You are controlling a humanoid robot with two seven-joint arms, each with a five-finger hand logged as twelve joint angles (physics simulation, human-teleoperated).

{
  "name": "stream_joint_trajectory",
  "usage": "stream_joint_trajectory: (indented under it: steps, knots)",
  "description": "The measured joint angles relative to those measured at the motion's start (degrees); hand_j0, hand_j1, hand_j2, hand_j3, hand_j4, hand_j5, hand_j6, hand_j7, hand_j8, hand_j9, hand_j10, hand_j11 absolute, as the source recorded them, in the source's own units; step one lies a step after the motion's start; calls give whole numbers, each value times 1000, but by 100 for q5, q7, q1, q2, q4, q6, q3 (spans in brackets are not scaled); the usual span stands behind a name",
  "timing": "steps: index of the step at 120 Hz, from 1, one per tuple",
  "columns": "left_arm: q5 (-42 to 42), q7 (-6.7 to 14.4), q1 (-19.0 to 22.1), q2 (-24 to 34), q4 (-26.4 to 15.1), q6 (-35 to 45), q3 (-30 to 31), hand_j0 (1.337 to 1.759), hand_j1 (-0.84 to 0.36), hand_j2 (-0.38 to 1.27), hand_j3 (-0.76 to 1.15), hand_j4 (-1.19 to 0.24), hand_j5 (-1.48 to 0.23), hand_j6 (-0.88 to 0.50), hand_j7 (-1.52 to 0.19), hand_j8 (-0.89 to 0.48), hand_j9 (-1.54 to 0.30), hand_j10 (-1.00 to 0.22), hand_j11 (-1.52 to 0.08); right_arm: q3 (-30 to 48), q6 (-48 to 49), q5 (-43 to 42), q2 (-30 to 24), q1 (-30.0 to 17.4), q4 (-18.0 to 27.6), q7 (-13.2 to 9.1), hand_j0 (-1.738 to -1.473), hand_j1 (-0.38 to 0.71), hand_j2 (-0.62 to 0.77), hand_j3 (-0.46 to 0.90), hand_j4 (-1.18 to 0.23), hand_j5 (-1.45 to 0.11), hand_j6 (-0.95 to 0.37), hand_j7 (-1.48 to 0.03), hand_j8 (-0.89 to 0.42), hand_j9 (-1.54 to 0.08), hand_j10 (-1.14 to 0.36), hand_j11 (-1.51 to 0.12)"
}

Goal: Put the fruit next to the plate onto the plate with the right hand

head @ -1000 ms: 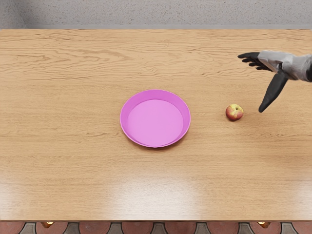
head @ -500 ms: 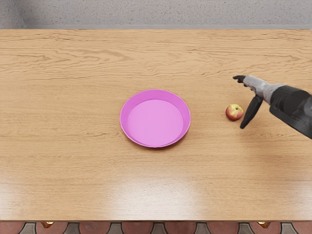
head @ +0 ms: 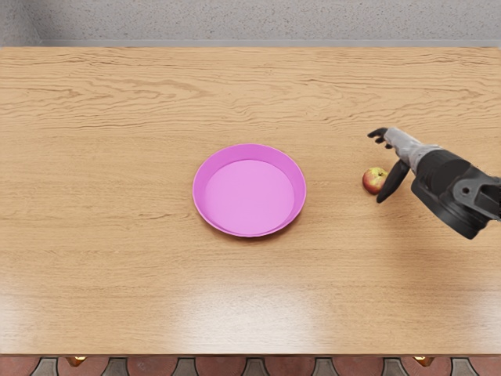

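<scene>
Beside the pink plate (head: pixel 199 190), the apple (head: pixel 374 180) sits on the table (head: pixel 117 117); the right robot hand (head: pixel 396 157) brackets it, fingers (head: pixel 379 135) spread, holding nothing, apparently poised to grasp.

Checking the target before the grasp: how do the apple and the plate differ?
The apple is small, round and red-yellow; the plate is wide, shallow and pink. The open right hand is at the apple, well clear of the plate. Both rest on the wooden table, apart.

A small red-yellow apple (head: pixel 374 180) lies on the table, right of the empty pink plate (head: pixel 249 189).
</scene>
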Motion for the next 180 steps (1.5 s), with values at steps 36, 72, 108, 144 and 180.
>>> stream_joint_trajectory:
  steps: [36, 72, 108, 144, 180]
  knots:
    - [-1, 0, 0, 0, 0, 0, 0, 1658, 73, 46, 0, -230, -299, -230, -299, -230, -299, -230, -299, -426, -738, -135, 232, -44, -36, -1, -1658, -94, -40, 0, -218, -279, -219, -279, -218, -279, -217, -279]
    - [-1, 0, 0, 0, 0, -2, 0, 1658, 73, 46, 0, -230, -299, -230, -299, -230, -299, -230, -299, -714, -1215, -185, 417, -86, -38, -1, -1658, -31, -50, 0, -270, -347, -271, -347, -270, -347, -269, -347]
    - [0, 0, 0, 0, 1, -1, 0, 1658, 73, 46, 0, -230, -299, -230, -299, -230, -299, -230, -299, -901, -1341, -183, 408, -63, -141, -1, -1658, 16, -58, 0, -308, -398, -310, -398, -309, -398, -308, -398]
    - [-1, 0, 0, 0, 0, 0, 0, 1658, 73, 46, 0, -230, -299, -230, -299, -230, -299, -230, -299, -911, -1390, -180, 407, -49, -163, -1, -1658, 89, -70, 0, -369, -477, -370, -477, -369, -477, -369, -477]
    - [-1, 0, 0, 0, 0, -2, 0, 1658, 73, 46, 0, -230, -299, -230, -299, -230, -299, -230, -299, -911, -1395, -137, 429, -71, -166, -1, -1658, 127, -76, 0, -400, -518, -401, -518, -401, -518, -400, -518]
